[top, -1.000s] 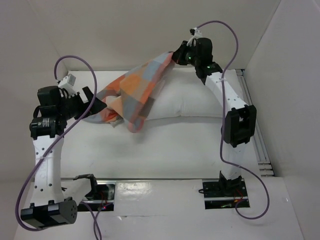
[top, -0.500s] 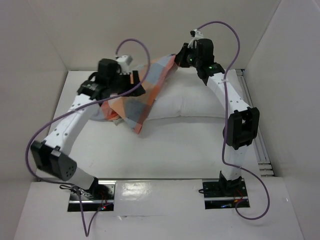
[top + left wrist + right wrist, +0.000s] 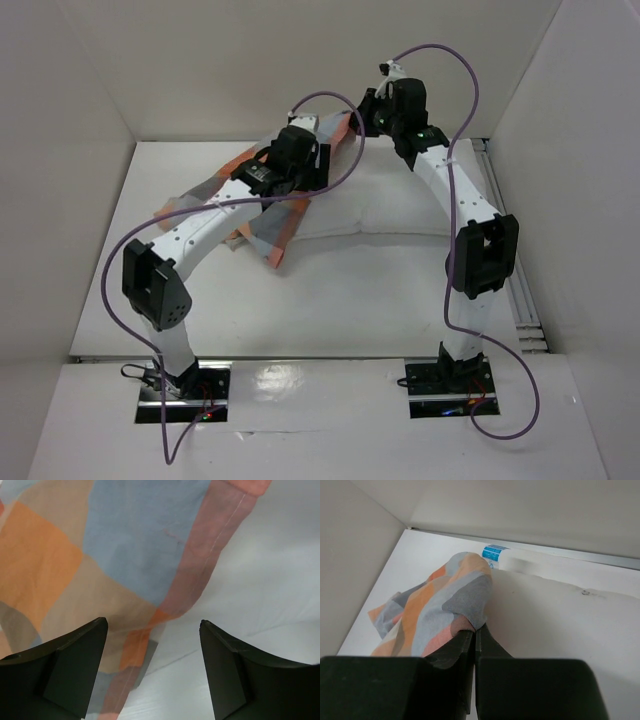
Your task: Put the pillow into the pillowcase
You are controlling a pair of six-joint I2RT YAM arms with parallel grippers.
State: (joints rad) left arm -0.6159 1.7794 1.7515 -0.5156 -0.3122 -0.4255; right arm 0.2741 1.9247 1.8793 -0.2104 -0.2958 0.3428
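Note:
The white pillow lies across the back of the table, its left end under the checked pillowcase. My right gripper is shut on a corner of the pillowcase and holds it up over the pillow. My left gripper is open and empty, hovering just above the pillowcase's hem where the cloth lies over the pillow. The pillow's left end is hidden under the cloth.
White walls enclose the table on the left, back and right. A metal rail runs along the right edge. A blue label shows at the pillow's far corner.
My left arm has swung from the left side of the table to the right and toward the back, over the pillowcase. The right gripper has held still with the cloth's corner.

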